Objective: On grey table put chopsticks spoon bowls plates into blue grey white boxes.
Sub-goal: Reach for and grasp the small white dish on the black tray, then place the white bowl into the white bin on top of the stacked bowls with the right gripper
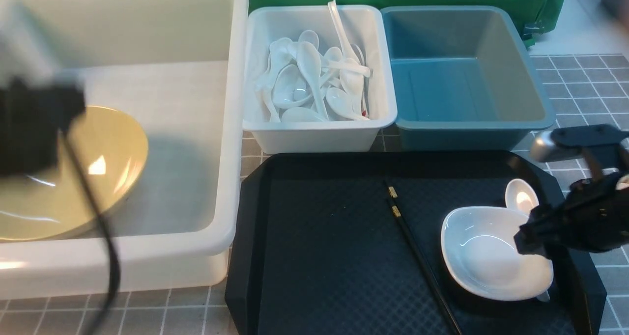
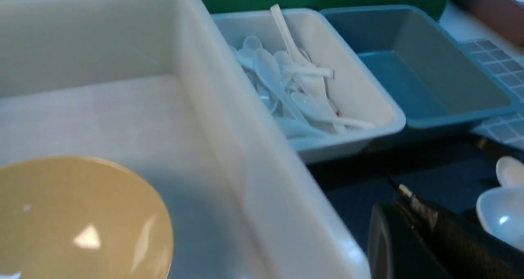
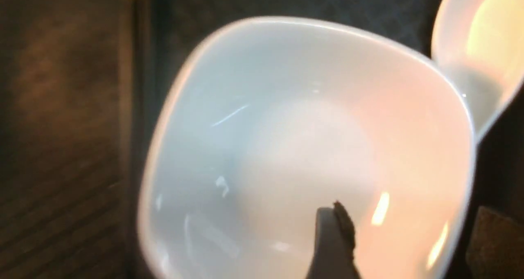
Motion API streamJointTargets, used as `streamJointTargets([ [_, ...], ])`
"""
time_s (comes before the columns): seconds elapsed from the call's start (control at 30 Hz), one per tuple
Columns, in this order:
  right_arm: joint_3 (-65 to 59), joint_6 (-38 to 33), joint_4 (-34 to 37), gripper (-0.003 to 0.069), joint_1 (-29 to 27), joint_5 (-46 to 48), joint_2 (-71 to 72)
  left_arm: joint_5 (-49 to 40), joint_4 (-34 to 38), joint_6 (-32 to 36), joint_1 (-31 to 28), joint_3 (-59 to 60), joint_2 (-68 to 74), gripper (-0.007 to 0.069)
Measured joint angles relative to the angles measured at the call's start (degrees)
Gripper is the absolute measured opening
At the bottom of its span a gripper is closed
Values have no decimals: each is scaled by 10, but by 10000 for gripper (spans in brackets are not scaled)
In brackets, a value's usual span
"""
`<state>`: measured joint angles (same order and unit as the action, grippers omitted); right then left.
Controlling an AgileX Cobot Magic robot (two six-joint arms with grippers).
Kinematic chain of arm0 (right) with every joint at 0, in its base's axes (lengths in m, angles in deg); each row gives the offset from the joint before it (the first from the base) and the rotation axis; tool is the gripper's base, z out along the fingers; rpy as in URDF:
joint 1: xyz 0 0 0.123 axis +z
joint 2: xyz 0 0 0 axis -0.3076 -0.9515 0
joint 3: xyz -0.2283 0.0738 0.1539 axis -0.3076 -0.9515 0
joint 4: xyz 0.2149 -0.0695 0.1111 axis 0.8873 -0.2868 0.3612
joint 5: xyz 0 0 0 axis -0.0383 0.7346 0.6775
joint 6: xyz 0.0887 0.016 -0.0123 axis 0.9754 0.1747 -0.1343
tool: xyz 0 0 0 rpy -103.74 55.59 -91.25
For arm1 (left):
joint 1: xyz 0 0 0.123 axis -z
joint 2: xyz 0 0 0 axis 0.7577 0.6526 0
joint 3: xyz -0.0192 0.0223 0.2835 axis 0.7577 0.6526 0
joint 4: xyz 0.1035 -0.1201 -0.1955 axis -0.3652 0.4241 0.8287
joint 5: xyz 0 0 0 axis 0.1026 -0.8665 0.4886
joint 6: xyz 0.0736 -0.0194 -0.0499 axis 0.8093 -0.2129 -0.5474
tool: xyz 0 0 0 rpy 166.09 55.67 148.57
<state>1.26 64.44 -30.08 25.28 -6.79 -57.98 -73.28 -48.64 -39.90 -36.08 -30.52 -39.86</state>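
Observation:
The yellow-green bowl (image 1: 73,178) lies in the very large white box (image 1: 236,128), at its left. My left arm (image 1: 29,124) hangs blurred above it; my left gripper (image 2: 413,217) is shut and holds nothing. The small white plate (image 1: 486,251) rests on the black tray (image 1: 319,251), with a white spoon (image 1: 521,195) just behind it. My right gripper (image 3: 409,238) stands open astride the plate's right rim, one finger (image 3: 331,238) inside the dish and the other outside. The chopsticks (image 1: 417,256) lie left of the plate. The blue-grey box (image 1: 467,79) is empty.
The small white box (image 1: 319,133) between the two other boxes holds several white spoons. It and the blue-grey box stand along the far side of the grey table (image 1: 589,79), right behind the tray; the very large white box stands left of the tray. A green cloth hangs at the back.

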Motion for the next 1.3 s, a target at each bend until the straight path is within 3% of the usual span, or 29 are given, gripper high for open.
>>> streamJointTargets([
  [0.17,6,5,-4,408,0,-29,-63,-24,-69,-5,0,122,-75,-1],
  [0.47,22,1,7,164,0,-25,-77,23,-139,-16,0,215,-152,-1],
  [0.73,91,-35,2,68,0,75,-36,55,-171,-51,0,215,-187,-1],
  [0.93,211,-51,-9,67,11,165,12,60,-170,-63,0,220,-246,-4],
  [1.03,304,-53,-10,67,52,170,19,82,-161,-65,0,237,-300,-5],
  [1.13,415,-56,-3,67,150,145,-7,115,-162,-65,0,255,-361,-5],
  [1.17,415,-57,-3,67,150,145,-7,119,-164,-65,0,257,-363,-5],
  [1.3,573,-93,5,67,290,116,-127,149,-171,-65,0,276,-373,-5],
])
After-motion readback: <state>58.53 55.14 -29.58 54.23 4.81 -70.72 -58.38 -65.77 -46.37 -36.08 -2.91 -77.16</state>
